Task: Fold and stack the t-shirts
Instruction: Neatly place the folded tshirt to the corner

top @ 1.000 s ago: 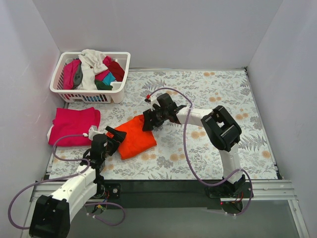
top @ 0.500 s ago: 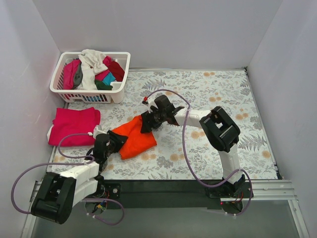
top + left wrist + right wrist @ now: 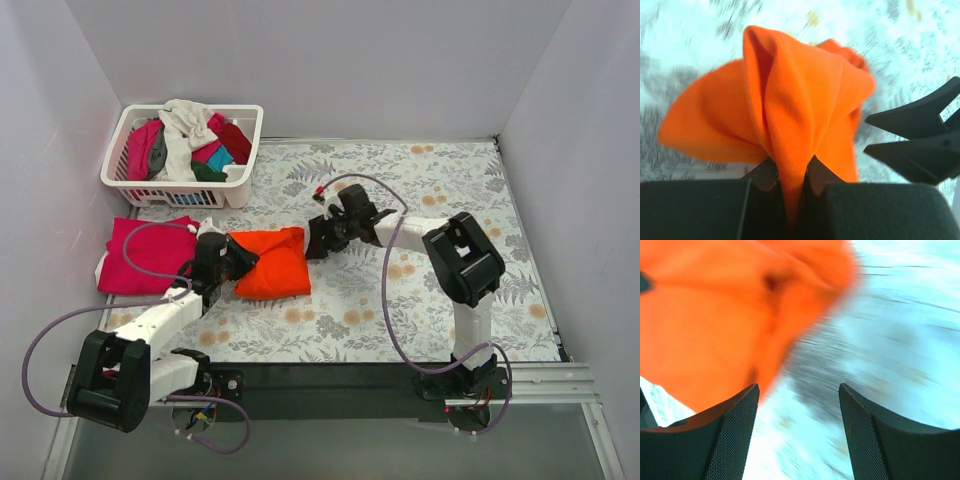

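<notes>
Top external view: the orange t-shirt [image 3: 275, 265] lies as a folded bundle on the table [image 3: 450, 190], left of centre. The left gripper [image 3: 240, 262] pinches its 9 o'clock edge; the left wrist view shows the jaws clamped on a raised cloth ridge. The right gripper [image 3: 314, 242], at the bundle's 2 o'clock corner, gapes wide, holding nothing. The folded magenta t-shirt [image 3: 150, 255] lies just beyond, toward 9 o'clock. This looks like the stacking step. The next move calls for carrying the bundle onto the magenta one without letting the folds open.
</notes>
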`<state>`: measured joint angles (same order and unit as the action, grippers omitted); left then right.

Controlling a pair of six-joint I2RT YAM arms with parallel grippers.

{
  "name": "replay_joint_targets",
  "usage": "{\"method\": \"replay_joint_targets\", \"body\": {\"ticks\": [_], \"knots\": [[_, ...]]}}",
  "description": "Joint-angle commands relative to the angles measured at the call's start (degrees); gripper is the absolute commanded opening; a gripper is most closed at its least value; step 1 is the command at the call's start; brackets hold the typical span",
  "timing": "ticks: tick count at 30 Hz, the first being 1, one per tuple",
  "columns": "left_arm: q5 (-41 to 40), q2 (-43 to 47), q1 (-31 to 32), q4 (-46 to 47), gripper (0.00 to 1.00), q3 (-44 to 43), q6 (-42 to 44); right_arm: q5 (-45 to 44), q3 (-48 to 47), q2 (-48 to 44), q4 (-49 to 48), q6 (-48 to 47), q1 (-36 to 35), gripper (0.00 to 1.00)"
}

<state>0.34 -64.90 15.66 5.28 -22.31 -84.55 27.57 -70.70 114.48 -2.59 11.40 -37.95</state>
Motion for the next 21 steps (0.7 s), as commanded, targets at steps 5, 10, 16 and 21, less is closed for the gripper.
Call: {"method": "replay_joint_targets", "body": {"ticks": [5,10,16,21], "knots": [[-0.43,-2.5,-2.3,-15.54,0.0,-14.16,15.64,3.8,1.09,-12.59,2.5,-4.36,15.53,0.59],[1.16,-5.75,-2.91,-24.25,0.0,-22.93,20.3,5.82,1.18,-17.26,4.96,-6.39,22.92,0.61],[2.54,-8.66,-8.62,-37.69,0.0,-31.91,29.08,9.25,1.26,-18.94,4.79,-6.74,26.26,0.61],[7.21,-11.99,-15.57,-41.39,0.0,-38.15,35.84,11.01,1.88,-18.76,4.7,-7.09,26.79,0.61]]}}
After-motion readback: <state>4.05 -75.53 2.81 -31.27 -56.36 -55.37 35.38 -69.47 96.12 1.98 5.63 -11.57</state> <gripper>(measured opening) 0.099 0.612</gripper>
